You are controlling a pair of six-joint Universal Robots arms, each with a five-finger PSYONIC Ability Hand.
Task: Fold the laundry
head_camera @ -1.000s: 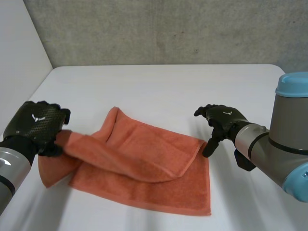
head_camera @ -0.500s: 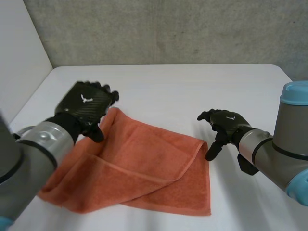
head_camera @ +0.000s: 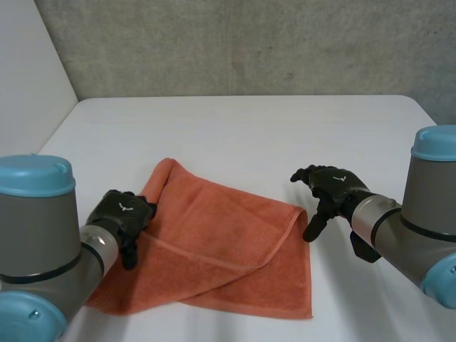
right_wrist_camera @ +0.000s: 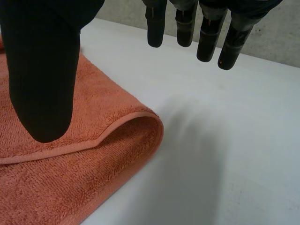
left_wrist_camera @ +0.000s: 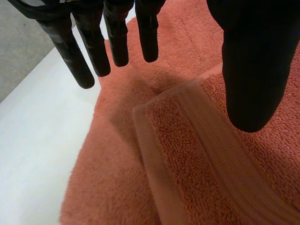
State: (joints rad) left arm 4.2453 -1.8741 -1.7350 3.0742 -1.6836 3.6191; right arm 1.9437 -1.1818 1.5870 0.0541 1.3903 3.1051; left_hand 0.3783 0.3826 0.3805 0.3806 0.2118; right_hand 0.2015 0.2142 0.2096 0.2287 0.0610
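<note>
On the white table point(head_camera: 249, 121), the orange towel point(head_camera: 214, 242) lies roughly folded, centre-near. The left hand point(head_camera: 121, 214) hovers over its left edge, fingers straight, holding nothing. The right hand point(head_camera: 329, 187) is spread beside the right fold. Likely next: square the skewed edges, then fold again.

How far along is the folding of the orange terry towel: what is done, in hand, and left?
Done: the orange terry towel lies folded over once, its layers skewed. In hand: nothing is gripped; the left hand is open over the towel's left edge, and the right hand is open beside the folded corner. Left: probably squaring the edges and folding again.
</note>
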